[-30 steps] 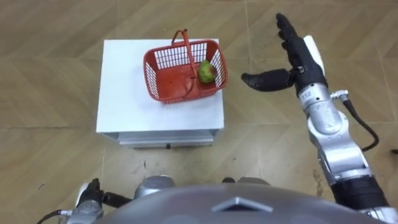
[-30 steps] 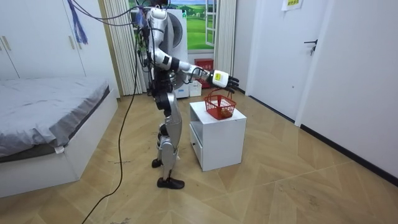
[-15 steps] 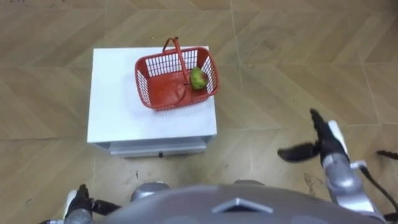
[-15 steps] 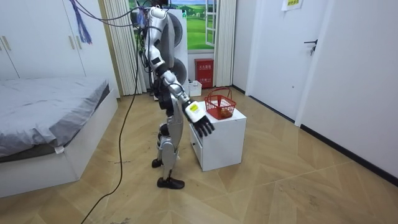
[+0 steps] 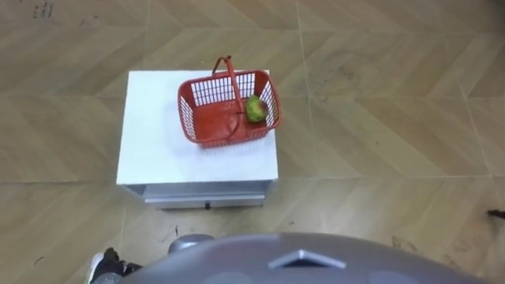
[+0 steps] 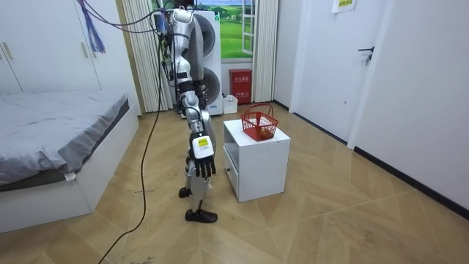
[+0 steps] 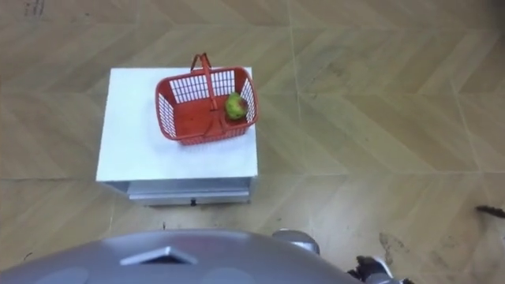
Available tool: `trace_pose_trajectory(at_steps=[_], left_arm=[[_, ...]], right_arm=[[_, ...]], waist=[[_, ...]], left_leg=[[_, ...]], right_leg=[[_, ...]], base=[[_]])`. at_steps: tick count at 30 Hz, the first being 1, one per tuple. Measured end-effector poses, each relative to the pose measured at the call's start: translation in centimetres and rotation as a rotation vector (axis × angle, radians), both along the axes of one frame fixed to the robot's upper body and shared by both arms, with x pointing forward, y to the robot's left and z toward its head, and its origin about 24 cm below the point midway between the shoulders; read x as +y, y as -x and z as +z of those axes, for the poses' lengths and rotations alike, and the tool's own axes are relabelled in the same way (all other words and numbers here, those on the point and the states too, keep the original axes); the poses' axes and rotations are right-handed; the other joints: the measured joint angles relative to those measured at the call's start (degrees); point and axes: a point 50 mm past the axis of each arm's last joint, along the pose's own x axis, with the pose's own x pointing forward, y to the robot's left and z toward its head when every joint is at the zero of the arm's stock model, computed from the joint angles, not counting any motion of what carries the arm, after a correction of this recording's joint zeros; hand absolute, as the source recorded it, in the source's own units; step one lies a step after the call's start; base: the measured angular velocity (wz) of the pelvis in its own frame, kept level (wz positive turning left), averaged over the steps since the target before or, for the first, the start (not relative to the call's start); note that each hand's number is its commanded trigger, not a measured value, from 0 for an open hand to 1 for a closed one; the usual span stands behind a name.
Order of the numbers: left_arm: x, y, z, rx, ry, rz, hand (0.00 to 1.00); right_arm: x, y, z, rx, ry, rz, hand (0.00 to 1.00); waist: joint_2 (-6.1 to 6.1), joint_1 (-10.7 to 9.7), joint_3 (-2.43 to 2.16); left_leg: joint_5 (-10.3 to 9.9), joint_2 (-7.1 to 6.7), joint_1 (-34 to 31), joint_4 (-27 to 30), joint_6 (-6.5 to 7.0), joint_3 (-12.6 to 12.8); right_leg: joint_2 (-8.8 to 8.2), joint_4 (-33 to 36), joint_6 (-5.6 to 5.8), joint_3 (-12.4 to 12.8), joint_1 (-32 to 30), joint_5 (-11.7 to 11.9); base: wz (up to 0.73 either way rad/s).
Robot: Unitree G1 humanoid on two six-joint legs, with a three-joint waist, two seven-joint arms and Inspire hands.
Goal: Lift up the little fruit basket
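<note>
On the white cabinet [image 5: 154,146], red basket [image 5: 215,122] holds green fruit [image 5: 255,108]; right robot hand [image 6: 201,149] slack-fingered, left robot hand [image 5: 104,260] unclear.

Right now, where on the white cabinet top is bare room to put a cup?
The left strip of the cabinet top, between its left edge and the basket, is bare. So is the near strip between the basket and the front edge. The far right corner is crowded: the basket sits there, reaching the right edge.
</note>
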Motion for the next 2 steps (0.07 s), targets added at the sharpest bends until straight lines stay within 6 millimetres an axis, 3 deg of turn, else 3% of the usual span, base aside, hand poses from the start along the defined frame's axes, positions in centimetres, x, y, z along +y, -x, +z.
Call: trace_pose_trajectory(at_steps=[2], left_arm=[[-0.03,0.15,-0.04,0.010,0.002,0.000,0.00]], right_arm=[[0.02,-0.03,-0.03,0.016,-0.007,-0.005,0.00]], waist=[[0.00,0.0,0.00]], left_leg=[[0.1,0.03,0.1,0.0,-0.09,-0.3]], right_leg=[[0.07,0.0,-0.06,-0.2,0.2,-0.1]], base=[[0.10]])
